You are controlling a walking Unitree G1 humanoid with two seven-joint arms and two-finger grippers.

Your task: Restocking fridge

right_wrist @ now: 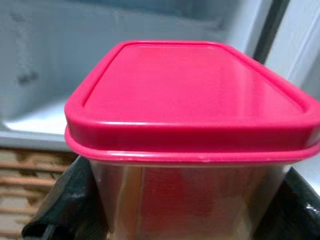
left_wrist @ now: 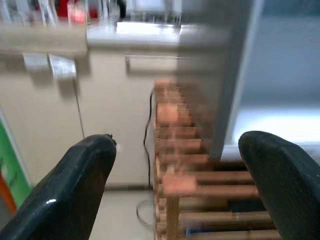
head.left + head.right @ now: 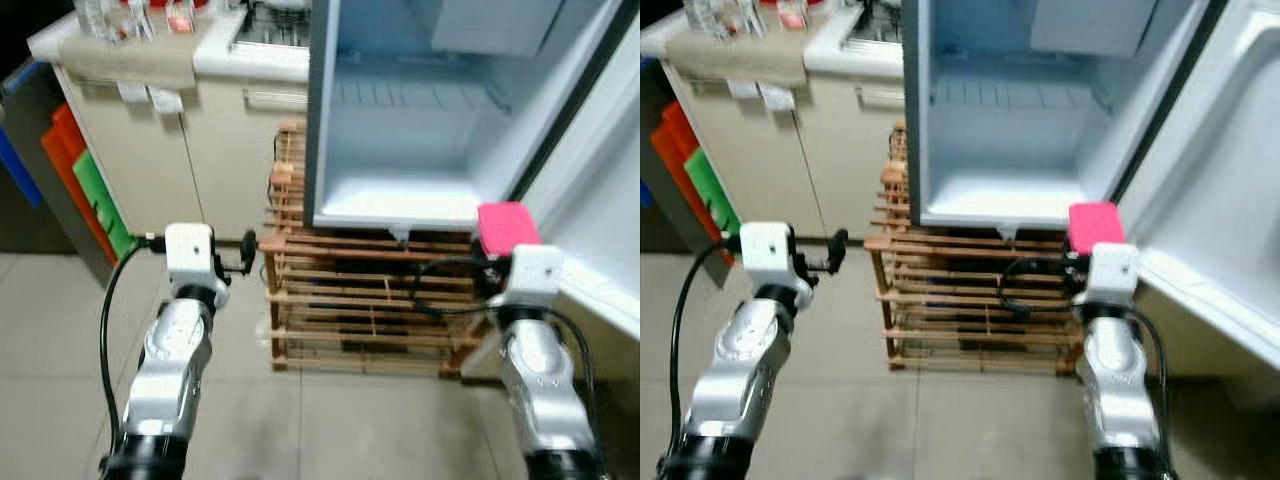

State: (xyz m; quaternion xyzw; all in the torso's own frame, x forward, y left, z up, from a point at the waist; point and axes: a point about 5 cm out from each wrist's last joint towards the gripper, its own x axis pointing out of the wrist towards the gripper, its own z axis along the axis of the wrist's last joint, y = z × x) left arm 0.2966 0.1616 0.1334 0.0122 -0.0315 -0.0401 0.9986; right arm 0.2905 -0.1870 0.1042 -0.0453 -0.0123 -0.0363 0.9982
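A small white fridge [image 3: 400, 190] stands open on a wooden slatted rack [image 3: 360, 300], its door [image 3: 600, 200] swung out to the right and its inside bare. My right gripper [image 3: 500, 255] is shut on a clear container with a pink lid [image 3: 507, 227], held just before the fridge's lower right corner. In the right wrist view the pink-lidded container [image 1: 192, 130] sits between the black fingers [image 1: 65, 205]. My left gripper [image 3: 240, 255] is open with nothing in it, left of the rack, with its fingers [image 2: 70, 195] spread wide.
A beige cabinet [image 3: 180, 150] with a white countertop [image 3: 250, 55] stands behind on the left, with bottles on it. Red and green panels [image 3: 85, 190] lean at its left side. Grey tiled floor [image 3: 300, 420] lies in front.
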